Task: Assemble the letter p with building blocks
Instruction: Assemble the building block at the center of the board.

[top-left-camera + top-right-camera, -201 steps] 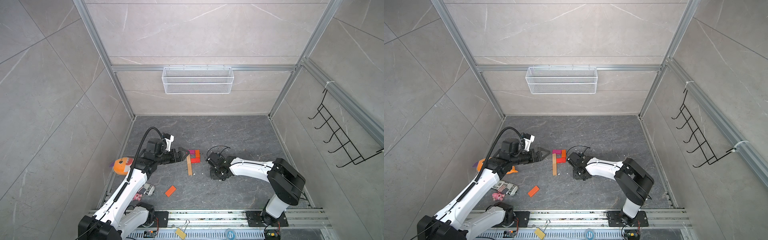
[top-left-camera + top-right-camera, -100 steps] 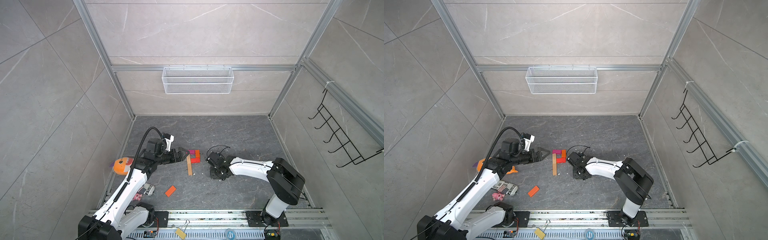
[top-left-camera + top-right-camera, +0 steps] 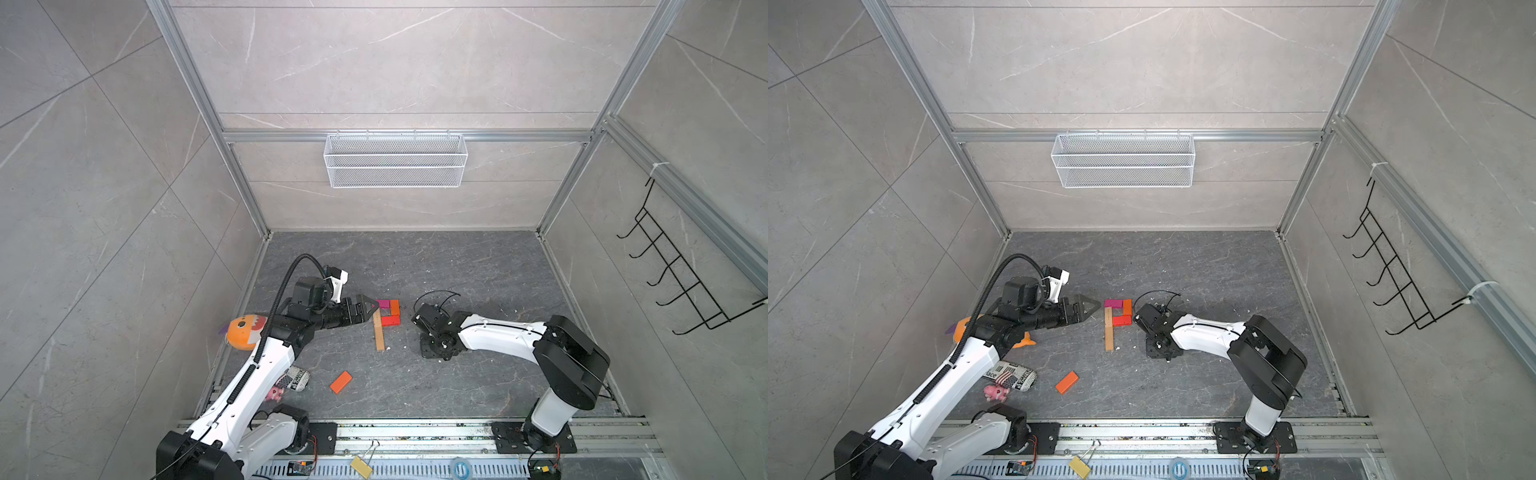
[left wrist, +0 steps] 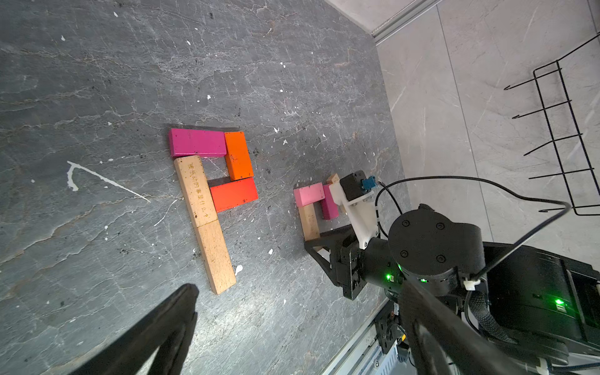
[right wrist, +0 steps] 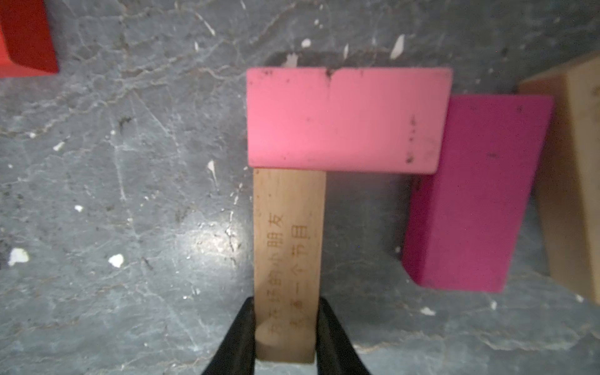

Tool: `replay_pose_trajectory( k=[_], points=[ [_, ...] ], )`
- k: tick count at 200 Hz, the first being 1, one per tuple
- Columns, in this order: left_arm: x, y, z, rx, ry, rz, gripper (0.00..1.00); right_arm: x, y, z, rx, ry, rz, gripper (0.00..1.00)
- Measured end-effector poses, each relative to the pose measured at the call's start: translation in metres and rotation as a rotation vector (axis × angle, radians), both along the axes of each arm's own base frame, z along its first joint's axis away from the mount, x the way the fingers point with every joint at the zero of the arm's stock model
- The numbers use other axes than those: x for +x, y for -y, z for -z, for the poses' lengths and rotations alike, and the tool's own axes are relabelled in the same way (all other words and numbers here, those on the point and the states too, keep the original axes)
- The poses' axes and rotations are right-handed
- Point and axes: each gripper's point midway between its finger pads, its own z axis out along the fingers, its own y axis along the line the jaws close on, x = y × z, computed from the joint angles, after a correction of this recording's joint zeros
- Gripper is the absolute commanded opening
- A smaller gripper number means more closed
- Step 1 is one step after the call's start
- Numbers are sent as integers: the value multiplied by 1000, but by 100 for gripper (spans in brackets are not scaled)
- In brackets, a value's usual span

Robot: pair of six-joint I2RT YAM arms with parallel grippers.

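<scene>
Almost nothing has moved since the earlier frame: both arms sit where they sat, and the finished letter p lies unshifted in the middle of the floor. My right pincer is down just right of it, with its fingers against both long sides of the tan stem block. I read it as grasping that block, though I cannot tell how firmly. The block rests on the floor, its far end butted under the left end of the light pink block. The magenta block hangs off the pink one's right end, slightly askew. That is the second letter p, half built. My left pincer hovers spread wide and empty, left of the finished letter. To do this step well, I judge I should part the fingers evenly so neither drags the stem sideways, then rise straight up before swinging away. Still wanted are a lower stem piece, perhaps the spare tan block right of the magenta one, and a bar closing the loop, perhaps the orange block lying near the front.
</scene>
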Motion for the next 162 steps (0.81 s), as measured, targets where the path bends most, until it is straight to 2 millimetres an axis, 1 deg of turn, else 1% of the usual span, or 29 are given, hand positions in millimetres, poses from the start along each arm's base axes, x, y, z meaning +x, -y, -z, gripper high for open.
replay_pose_trajectory(
  k=[27, 104, 119, 162],
  points=[
    [0, 0, 0, 0, 0, 0, 100, 0, -1, 0, 1, 2, -5, 45],
    [0, 0, 0, -1, 0, 1, 100, -1, 1, -3, -4, -2, -6, 50],
    [0, 0, 0, -1, 0, 1, 100, -2, 2, -9, -3, 0, -10, 51],
    [0, 0, 0, -1, 0, -1, 100, 2, 0, -35, 39, 42, -17, 56]
  ],
)
